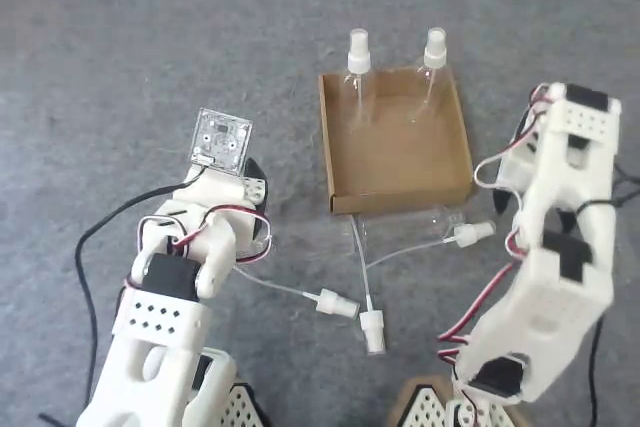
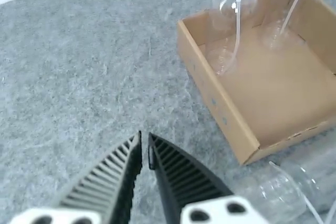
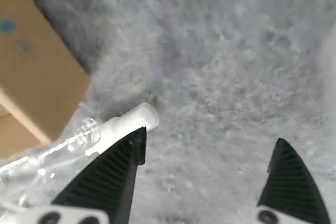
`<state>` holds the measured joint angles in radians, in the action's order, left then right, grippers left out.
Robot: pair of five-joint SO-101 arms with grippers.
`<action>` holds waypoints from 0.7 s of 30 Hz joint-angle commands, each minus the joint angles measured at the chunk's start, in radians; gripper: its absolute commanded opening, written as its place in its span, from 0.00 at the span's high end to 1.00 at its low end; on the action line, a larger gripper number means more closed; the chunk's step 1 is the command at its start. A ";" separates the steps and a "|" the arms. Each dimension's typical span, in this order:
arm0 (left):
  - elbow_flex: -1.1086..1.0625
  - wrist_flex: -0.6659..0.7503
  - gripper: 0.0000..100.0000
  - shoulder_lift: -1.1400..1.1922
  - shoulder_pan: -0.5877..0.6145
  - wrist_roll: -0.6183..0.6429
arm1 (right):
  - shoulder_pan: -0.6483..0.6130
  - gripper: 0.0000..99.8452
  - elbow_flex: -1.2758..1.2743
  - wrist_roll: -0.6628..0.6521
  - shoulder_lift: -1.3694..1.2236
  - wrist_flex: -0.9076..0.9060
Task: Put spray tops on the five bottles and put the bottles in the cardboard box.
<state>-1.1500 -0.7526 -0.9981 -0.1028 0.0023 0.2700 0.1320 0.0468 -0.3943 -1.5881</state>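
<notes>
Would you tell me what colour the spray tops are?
The spray tops are white; high view.

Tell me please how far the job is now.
Done: two capped bottles stand in the cardboard box. In hand: nothing; the right pincer is open by a bottle lying before the box, the left pincer shut and empty. Left: three bottles, three loose spray tops on the carpet.
</notes>
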 commanded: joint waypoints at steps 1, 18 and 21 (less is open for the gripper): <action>0.015 0.031 0.99 0.008 0.002 0.005 | -0.025 0.69 -0.282 0.097 0.220 0.231; 0.013 0.028 0.99 0.008 0.005 0.005 | -0.177 0.69 -0.370 0.520 0.222 0.268; 0.013 0.028 0.99 0.006 0.005 0.006 | -0.142 0.69 -0.423 0.517 0.222 0.305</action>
<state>-1.1500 -0.7480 -0.9981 -0.1028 0.0023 0.0844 -0.2501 0.5439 -0.2394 -1.3241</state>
